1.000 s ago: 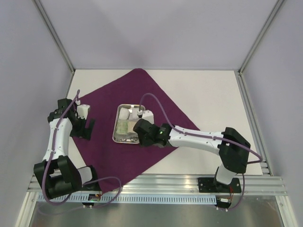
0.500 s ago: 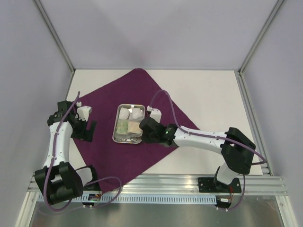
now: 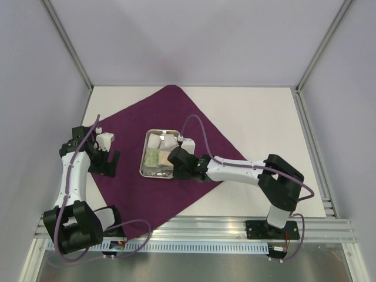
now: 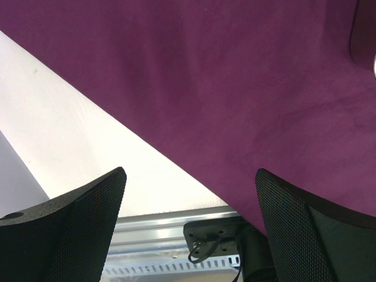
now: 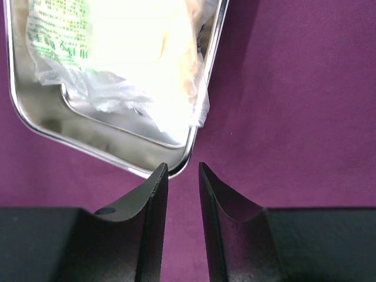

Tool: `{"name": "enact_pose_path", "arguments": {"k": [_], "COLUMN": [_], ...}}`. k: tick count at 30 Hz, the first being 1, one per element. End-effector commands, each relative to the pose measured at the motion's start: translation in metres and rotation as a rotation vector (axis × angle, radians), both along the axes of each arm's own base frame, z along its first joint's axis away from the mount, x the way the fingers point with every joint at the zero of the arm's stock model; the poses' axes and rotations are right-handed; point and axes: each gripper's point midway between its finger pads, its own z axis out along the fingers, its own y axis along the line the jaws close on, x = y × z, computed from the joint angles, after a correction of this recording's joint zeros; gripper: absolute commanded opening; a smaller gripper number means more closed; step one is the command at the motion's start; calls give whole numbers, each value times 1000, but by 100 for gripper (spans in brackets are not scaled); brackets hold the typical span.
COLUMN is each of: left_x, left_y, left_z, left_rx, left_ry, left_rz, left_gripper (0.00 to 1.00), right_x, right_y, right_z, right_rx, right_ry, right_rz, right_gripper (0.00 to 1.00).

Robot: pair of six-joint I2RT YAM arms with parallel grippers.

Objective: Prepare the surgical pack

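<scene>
The deep-purple cloth [image 3: 176, 111] lies spread flat as a diamond on the white table. On it sits the small steel tray [image 3: 143, 160], holding white gauze squares [image 3: 161, 141] at its far end and clear packets [image 3: 156, 158] at its near end. My right gripper [image 3: 175, 157] hovers low at the tray's near right corner. In the right wrist view its jaws [image 5: 183, 167] stand a narrow gap apart with only cloth [image 5: 294, 117] between them, and the tray rim [image 5: 35, 120] and a crumpled packet [image 5: 135, 59] lie just beyond the tips. My left gripper [image 3: 104, 160] hangs wide open over the cloth's left edge [image 4: 235, 88].
Bare white table [image 3: 264, 117] extends to the right of and behind the cloth. Enclosure posts [image 3: 70, 47] rise at the back corners. The aluminium rail [image 3: 205, 226] carrying the arm bases runs along the near edge, and the left wrist view shows that rail [image 4: 164, 220] beneath the fingers.
My right gripper has sunk a little at the tray's near right corner, and its jaws have narrowed. The left arm shifted slightly and stayed open.
</scene>
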Motion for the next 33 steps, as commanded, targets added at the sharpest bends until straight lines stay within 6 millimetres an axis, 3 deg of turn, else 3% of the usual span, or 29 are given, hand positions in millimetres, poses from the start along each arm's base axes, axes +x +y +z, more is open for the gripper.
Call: {"name": "enact_pose_path", "arguments": {"k": [1, 8, 15, 21, 25, 28, 33], "left_x": [0, -1, 0, -5, -8, -8, -9], "left_y": [-2, -2, -1, 8, 7, 7, 6], "left_z": [1, 1, 4, 8, 12, 15, 13], "left_rx": [-11, -11, -4, 61, 64, 61, 54], "left_ry": [-15, -19, -27, -32, -39, -38, -28], "left_rz": [-20, -27, -30, -43, -47, -45, -43], "left_gripper": [100, 100, 100, 100, 100, 100, 100], "right_x": [19, 28, 38, 59, 70, 85, 111], "right_y": [11, 9, -4, -25, -8, -7, -6], "right_z": [6, -4, -4, -4, -3, -7, -6], "right_rx": [45, 8, -88, -272, -206, -283, -312], "right_ry": [-25, -22, -55, -99, -107, -138, -173], "right_rz": [-48, -4, 141, 332, 554, 737, 897], "right_gripper": [29, 20, 1, 1, 0, 0, 1]}}
